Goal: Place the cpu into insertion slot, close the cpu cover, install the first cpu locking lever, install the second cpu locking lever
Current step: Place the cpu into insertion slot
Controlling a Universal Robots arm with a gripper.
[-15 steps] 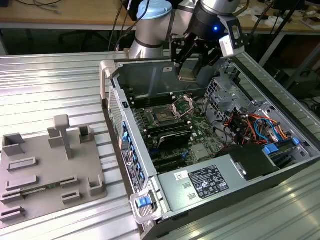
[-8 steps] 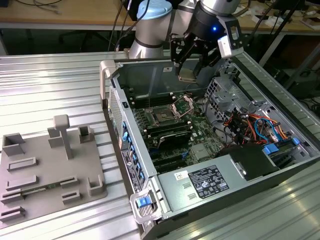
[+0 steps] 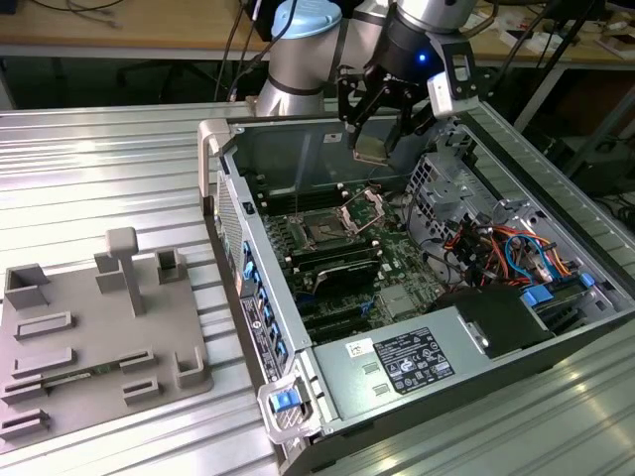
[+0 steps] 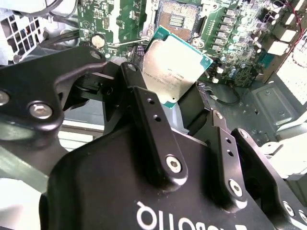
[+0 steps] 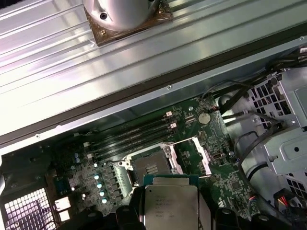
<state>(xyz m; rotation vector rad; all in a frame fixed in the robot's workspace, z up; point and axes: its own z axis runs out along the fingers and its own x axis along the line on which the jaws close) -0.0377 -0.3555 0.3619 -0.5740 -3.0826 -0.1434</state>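
Observation:
My gripper (image 3: 375, 139) hangs over the back of the open computer case, shut on the cpu (image 3: 369, 149), which it holds by its edges. In both wrist views the cpu (image 4: 172, 67) (image 5: 170, 203) shows a silver-grey top with green edges, clamped between black fingers (image 4: 149, 115). The insertion slot (image 3: 322, 232) (image 5: 148, 168) (image 4: 177, 19) lies bare on the green board below, a dark square with nothing in it. Its cpu cover (image 3: 349, 211) (image 5: 204, 160) stands swung open beside the slot. The cpu is well above the slot and apart from it.
Long black memory slots (image 3: 337, 266) run near the socket. A metal drive cage (image 3: 446, 178), coloured cables (image 3: 501, 248) and a power supply (image 3: 417, 362) fill the exterior view's right of the case. A grey fixture plate (image 3: 99, 337) lies outside on the ribbed table.

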